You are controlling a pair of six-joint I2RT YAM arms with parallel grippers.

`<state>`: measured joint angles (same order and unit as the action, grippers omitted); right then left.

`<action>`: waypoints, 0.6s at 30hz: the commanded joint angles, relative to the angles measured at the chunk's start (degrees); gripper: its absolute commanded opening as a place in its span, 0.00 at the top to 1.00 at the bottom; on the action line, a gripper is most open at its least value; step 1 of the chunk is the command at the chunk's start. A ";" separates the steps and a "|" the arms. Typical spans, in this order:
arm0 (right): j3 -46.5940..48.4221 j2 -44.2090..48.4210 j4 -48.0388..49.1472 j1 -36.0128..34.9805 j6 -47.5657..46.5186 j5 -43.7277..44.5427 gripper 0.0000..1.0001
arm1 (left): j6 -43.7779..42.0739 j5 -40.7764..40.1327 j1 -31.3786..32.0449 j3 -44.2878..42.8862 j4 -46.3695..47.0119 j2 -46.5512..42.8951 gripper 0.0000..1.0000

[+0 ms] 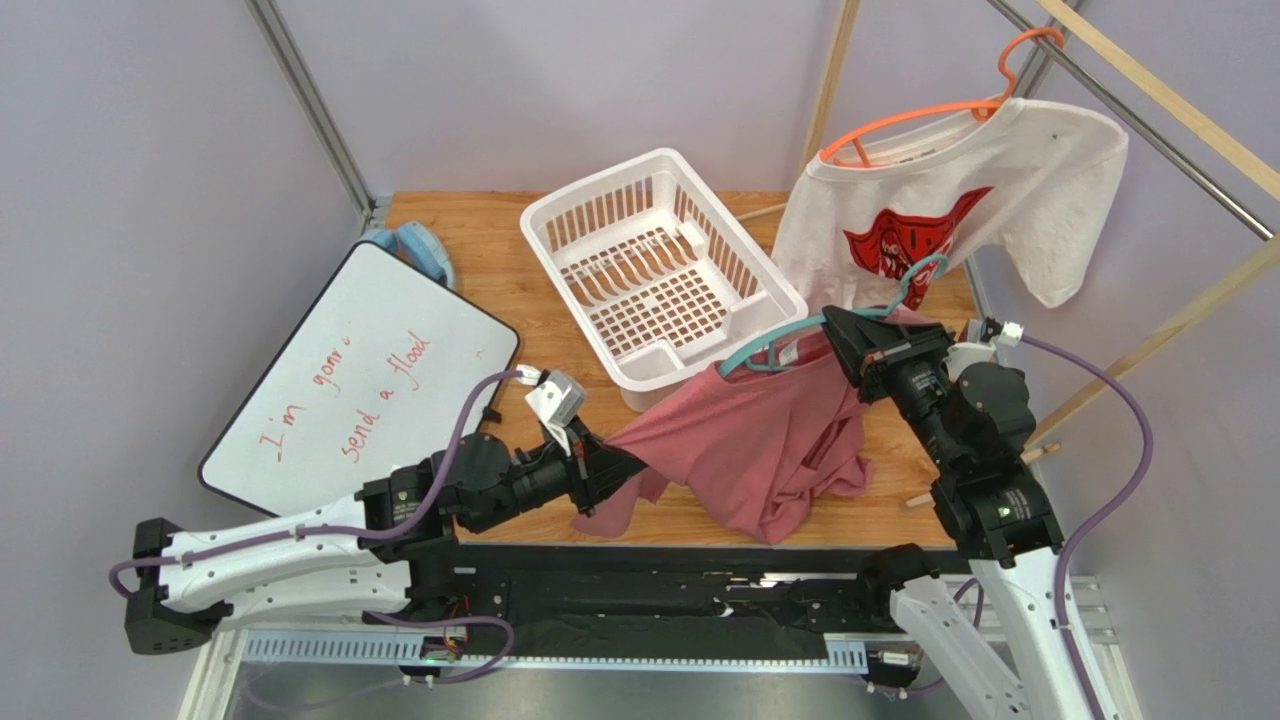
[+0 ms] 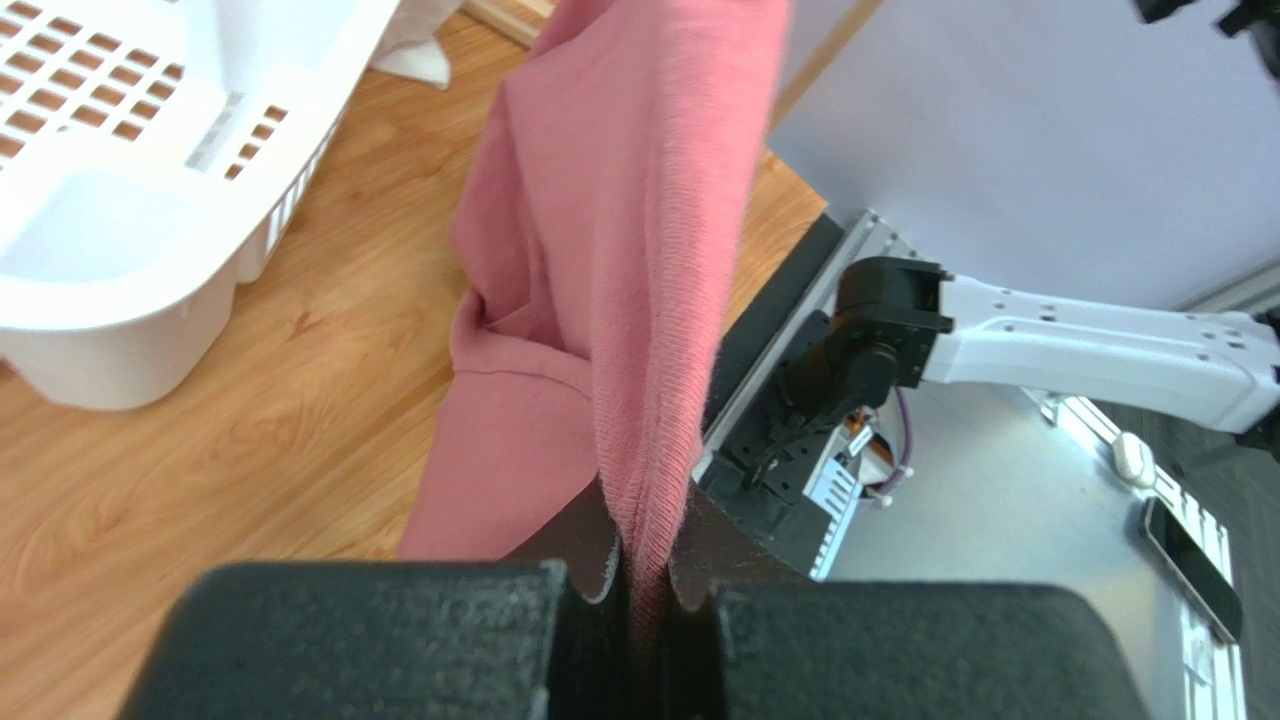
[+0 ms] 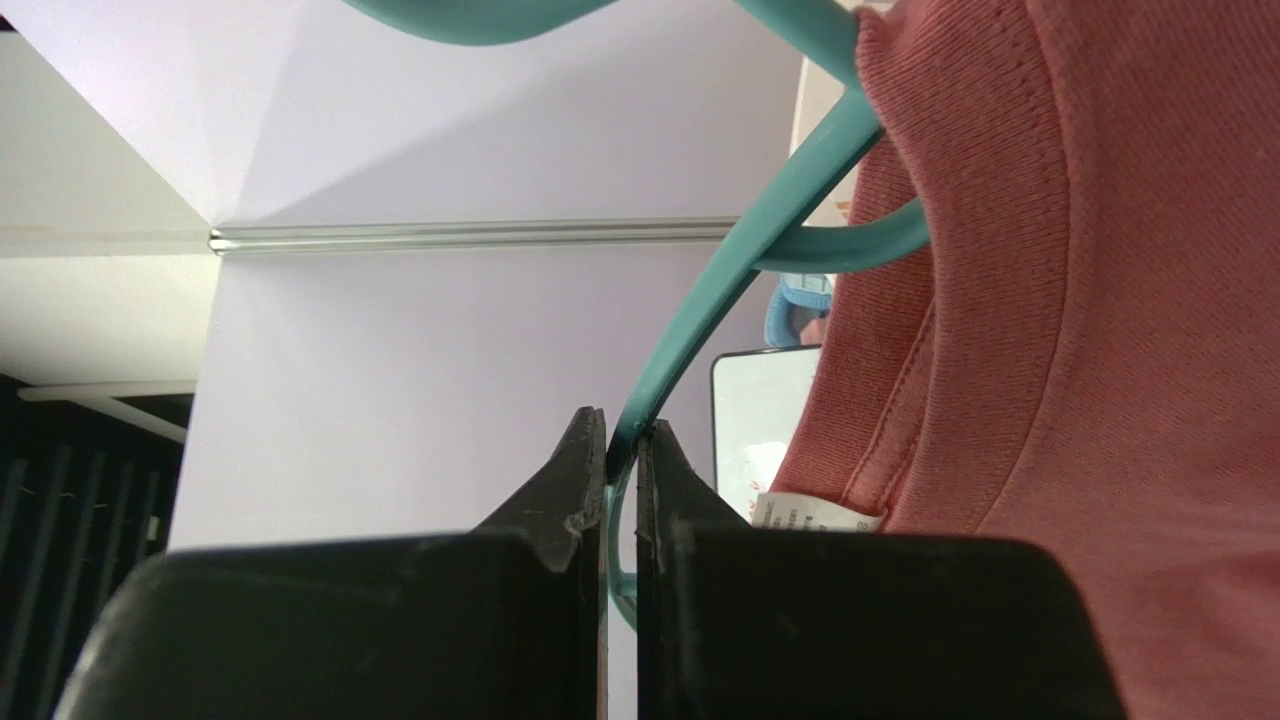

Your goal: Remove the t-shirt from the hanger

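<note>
Left end effector pinches the t-shirt by its edge, lower left of the right end effector clamped on the hanger; the cloth spans diagonally between them.

You have the t-shirt by the middle of the table's near edge, with the hanger at its far right side. The basket lies behind it, the whiteboard along the left edge, and a second shirt hangs at the far right corner.

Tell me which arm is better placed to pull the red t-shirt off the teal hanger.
Left, probably. The left gripper is shut on the t-shirt and can pull away; the right gripper is shut on the hanger, anchoring it.
</note>
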<state>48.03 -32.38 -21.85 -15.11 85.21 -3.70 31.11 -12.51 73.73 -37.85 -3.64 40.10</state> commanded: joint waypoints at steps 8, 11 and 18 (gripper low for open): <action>2.42 3.02 3.92 1.40 4.96 8.09 1.00 | 7.02 -7.08 0.01 3.82 -0.32 2.36 1.00; 3.65 3.46 3.74 1.67 4.44 7.75 1.00 | 8.87 -9.37 0.01 5.94 0.30 1.30 1.00; 4.27 2.15 4.88 1.75 5.49 -1.80 1.00 | 7.39 -8.87 -2.53 -0.73 -1.02 8.14 1.00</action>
<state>49.89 -29.65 -21.98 -14.09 90.19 -1.65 38.61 -21.89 73.58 -32.84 -5.17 44.03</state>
